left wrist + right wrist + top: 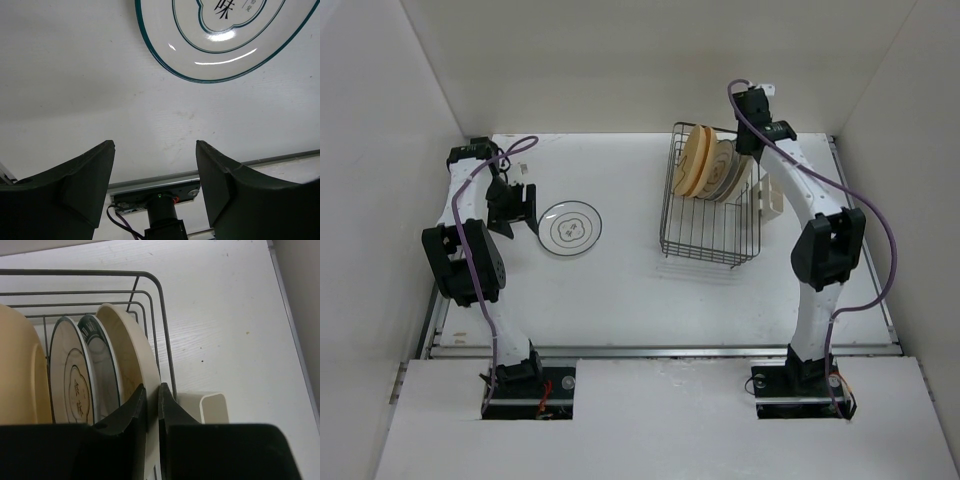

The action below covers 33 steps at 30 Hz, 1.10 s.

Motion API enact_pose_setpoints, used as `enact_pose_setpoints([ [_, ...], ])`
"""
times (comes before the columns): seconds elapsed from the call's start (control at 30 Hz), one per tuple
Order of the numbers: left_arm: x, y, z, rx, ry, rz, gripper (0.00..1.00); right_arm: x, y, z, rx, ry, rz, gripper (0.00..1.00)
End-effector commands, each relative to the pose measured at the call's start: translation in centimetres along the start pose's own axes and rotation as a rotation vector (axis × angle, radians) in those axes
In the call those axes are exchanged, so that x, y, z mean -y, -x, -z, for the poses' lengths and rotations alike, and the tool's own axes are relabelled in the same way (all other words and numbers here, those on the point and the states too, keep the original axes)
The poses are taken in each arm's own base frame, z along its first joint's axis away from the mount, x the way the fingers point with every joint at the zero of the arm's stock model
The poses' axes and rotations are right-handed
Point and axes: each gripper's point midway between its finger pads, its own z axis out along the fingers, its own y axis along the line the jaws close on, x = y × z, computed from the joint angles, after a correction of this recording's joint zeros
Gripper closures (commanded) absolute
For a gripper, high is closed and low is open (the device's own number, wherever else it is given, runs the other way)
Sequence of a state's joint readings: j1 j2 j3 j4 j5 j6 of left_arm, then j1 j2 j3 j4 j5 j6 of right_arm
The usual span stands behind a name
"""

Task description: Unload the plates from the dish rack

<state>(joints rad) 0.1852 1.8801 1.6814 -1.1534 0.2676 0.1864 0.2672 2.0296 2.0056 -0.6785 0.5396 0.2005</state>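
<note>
Overhead view: the left arm is folded at its elbow, its forearm reaching out over the white table (pixel 620 290). The left gripper (pixel 523 210) sits low, just beside a white ringed plate (pixel 570 228) that lies flat on the table, and is not touching it. The right arm stretches tall and nearly straight toward the far right. Its wrist bends down, so the right gripper (pixel 748 152) reaches the plates (pixel 708 165). These stand on edge in the far end of the dish rack (pixel 705 235). A cream cup holder (pixel 771 200) hangs on the rack's right side.

Left wrist view: the left gripper (pixel 155 150) is spread wide with only bare table between its dark fingers (pixel 80 185). The ringed plate (pixel 220 45) lies ahead of the fingertips, apart from them, showing teal rings and a printed character.

Right wrist view: the right gripper (pixel 152 400) is clenched on the rim of the cream plate (pixel 127 350), the last in the row and nearest the rack's end wire (pixel 161 315). A dark-rimmed plate (pixel 102 365), a patterned plate (pixel 72 375) and a tan plate (pixel 20 370) stand beside it. The cup holder (pixel 210 407) sits just outside the wire.
</note>
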Motion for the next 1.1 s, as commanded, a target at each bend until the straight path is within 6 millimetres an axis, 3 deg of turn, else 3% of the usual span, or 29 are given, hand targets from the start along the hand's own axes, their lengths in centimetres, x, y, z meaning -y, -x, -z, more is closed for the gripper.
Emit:
enact_pose_setpoints([
  [0.0,0.0,-0.5,0.9,-0.001,0.005,-0.013,0.37,1.6,5.7,4.2,0.134,0.003,-0.130,1.00],
  [0.2,0.1,0.2,1.5,0.026,0.009,-0.019,0.37,3.7,9.7,8.3,0.280,-0.094,-0.124,1.00],
  [0.3,0.1,0.2,1.7,0.026,0.009,-0.019,0.37,4.4,10.9,10.2,0.334,-0.152,-0.092,1.00],
  [0.37,0.1,0.2,1.7,0.026,0.009,-0.019,0.37,5.7,10.6,10.7,0.342,-0.250,-0.050,1.00],
  [0.53,0.6,0.2,2.3,0.047,-0.008,-0.023,0.37,8.4,12.7,15.0,0.436,-0.370,-0.112,1.00],
  [0.57,0.6,0.5,2.5,0.056,-0.007,-0.026,0.37,8.7,13.3,16.2,0.461,-0.368,-0.130,1.00],
  [0.77,1.1,1.0,3.1,0.069,-0.026,-0.029,0.37,8.5,14.9,18.9,0.520,-0.342,-0.156,1.00],
  [0.87,0.6,1.0,3.1,0.070,-0.014,-0.019,0.37,5.8,15.8,21.6,0.572,-0.166,-0.151,1.00],
  [0.9,0.3,1.0,3.6,0.082,-0.011,-0.012,0.37,1.8,15.4,22.4,0.578,0.012,-0.086,1.00],
  [0.97,0.0,1.2,3.6,0.095,-0.008,0.005,0.37,-2.6,14.4,23.9,0.566,0.234,-0.045,1.00],
  [1.0,-0.7,1.2,3.7,0.099,-0.005,0.025,0.37,-4.9,13.0,24.1,0.530,0.343,-0.004,1.00],
  [1.03,-1.3,1.1,3.9,0.105,-0.011,0.057,0.37,-9.3,10.9,25.1,0.484,0.573,0.065,1.00],
  [1.07,-1.7,1.3,4.2,0.117,-0.007,0.068,0.37,-11.4,9.2,25.4,0.445,0.689,0.098,1.00],
])
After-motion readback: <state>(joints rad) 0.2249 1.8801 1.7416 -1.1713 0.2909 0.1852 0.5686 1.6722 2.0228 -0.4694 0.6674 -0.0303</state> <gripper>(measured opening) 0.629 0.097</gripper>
